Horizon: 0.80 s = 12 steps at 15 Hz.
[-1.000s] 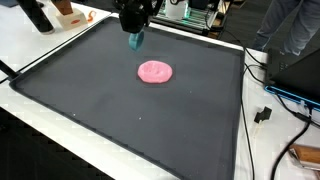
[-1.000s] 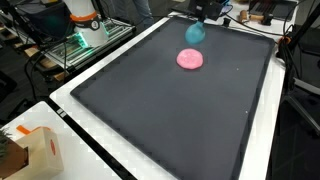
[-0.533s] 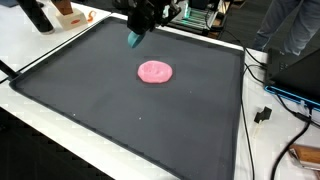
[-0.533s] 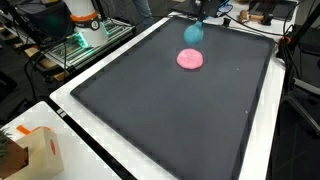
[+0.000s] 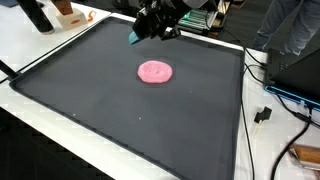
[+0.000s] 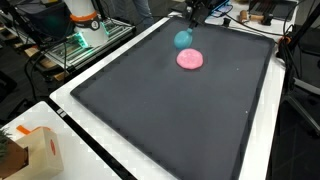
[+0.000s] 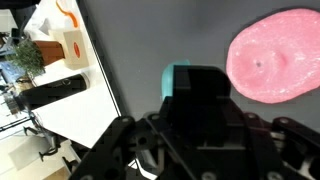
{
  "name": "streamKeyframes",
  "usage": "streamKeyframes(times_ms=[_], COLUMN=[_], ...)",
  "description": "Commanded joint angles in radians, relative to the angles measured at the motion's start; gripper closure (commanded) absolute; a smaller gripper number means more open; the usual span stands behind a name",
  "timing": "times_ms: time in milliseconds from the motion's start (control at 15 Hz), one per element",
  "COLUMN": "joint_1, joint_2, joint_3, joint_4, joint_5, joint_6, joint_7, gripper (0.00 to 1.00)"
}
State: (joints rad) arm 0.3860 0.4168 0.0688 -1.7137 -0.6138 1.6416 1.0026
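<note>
Gripper (image 6: pixel 190 17) at mat's 12 o'clock edge, clamped on teal object (image 6: pixel 184 38). Pink disc (image 6: pixel 190 59) flat on black mat (image 6: pixel 150 110), just beside teal object at its 6 o'clock.

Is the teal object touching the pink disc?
No, the gripper holds the teal object clear of the pink disc, dark mat showing between them.

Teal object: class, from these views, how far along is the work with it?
Done: the teal object is picked up, off the black mat. In hand: the gripper holds it tilted in the air, near the pink disc. Left: the object is not yet set down; the disc lies flat on the mat, apart from it.
</note>
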Motion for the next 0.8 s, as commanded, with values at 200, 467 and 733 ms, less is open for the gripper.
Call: streamKeyframes(times_ms=[200,467,733], joint_1=[0.027,0.040,0.048], joint_2=[0.126,0.190,0.244], joint_3=[-0.005,-0.013,-0.019], joint_4=[0.102,0.149,0.185], joint_5=[-0.034,-0.064,-0.093], joint_6=[-0.113,-0.162,-0.202], joint_7=[0.147,0.228,0.291], gripper=[0.75,0.75,0.75])
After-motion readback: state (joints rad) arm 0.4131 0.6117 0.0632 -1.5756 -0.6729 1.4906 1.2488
